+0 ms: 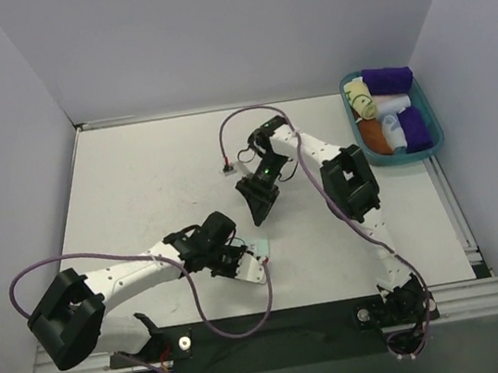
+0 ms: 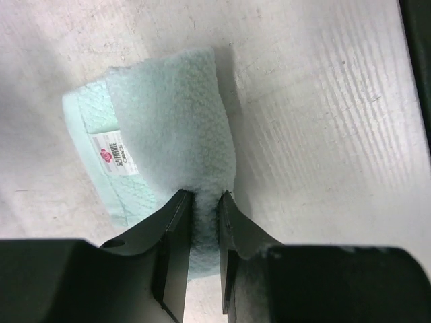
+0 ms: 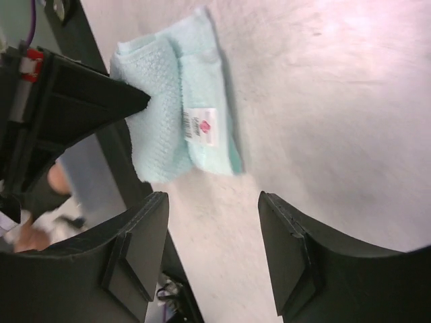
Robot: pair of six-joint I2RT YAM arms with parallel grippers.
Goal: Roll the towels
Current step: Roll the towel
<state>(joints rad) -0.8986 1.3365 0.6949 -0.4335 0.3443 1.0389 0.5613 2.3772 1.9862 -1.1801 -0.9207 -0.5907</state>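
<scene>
The mint-aqua towel (image 2: 168, 128) lies partly folded over on the table, its white label (image 2: 116, 153) showing. It also shows in the top view (image 1: 258, 247) and in the right wrist view (image 3: 178, 101). My left gripper (image 2: 205, 202) is shut on the towel's folded near edge. My right gripper (image 3: 212, 222) is open and empty, hovering over bare table just beyond the towel; in the top view (image 1: 257, 211) it sits above the left gripper (image 1: 241, 261). The pale yellow towel with green marks (image 1: 363, 97) sits rolled in the teal basket.
A teal basket (image 1: 434, 126) at the far right holds purple (image 1: 387, 79), orange (image 1: 374, 136) and white (image 1: 392, 127) rolls. A purple cable (image 1: 247, 112) loops over the table's middle. Walls close in on the left, back and right.
</scene>
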